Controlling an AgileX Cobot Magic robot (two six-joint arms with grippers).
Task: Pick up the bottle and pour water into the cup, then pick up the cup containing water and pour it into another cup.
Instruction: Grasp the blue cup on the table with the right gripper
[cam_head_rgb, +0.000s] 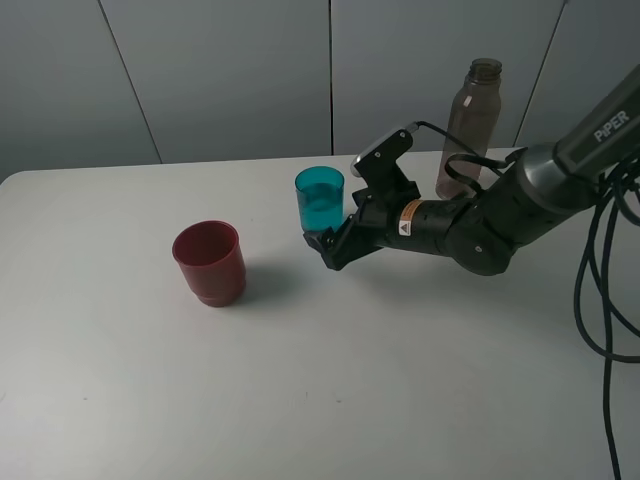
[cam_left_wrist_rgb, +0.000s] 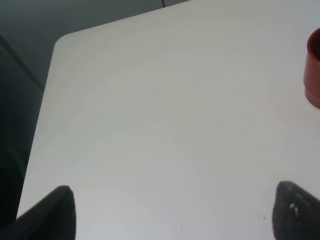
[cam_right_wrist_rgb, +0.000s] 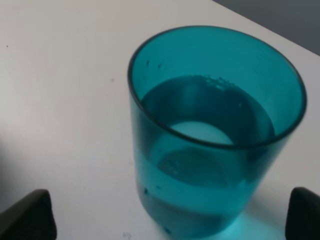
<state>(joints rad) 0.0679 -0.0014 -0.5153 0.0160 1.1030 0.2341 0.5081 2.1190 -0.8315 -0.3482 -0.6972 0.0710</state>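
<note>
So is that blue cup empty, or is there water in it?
It holds water, partly full: the right wrist view shows a waterline with small bubbles partway up the upright teal cup.

The right gripper (cam_head_rgb: 328, 238) sits low, jaws spread; left gripper (cam_left_wrist_rgb: 172, 212) likewise spread.

A white table (cam_head_rgb: 400, 380) is carrying three things: a red cup (cam_head_rgb: 209, 262) is standing at the left, a teal cup (cam_head_rgb: 320, 198) is holding water near the middle, and a tall bottle (cam_head_rgb: 470, 128) is standing upright at the back right.
</note>
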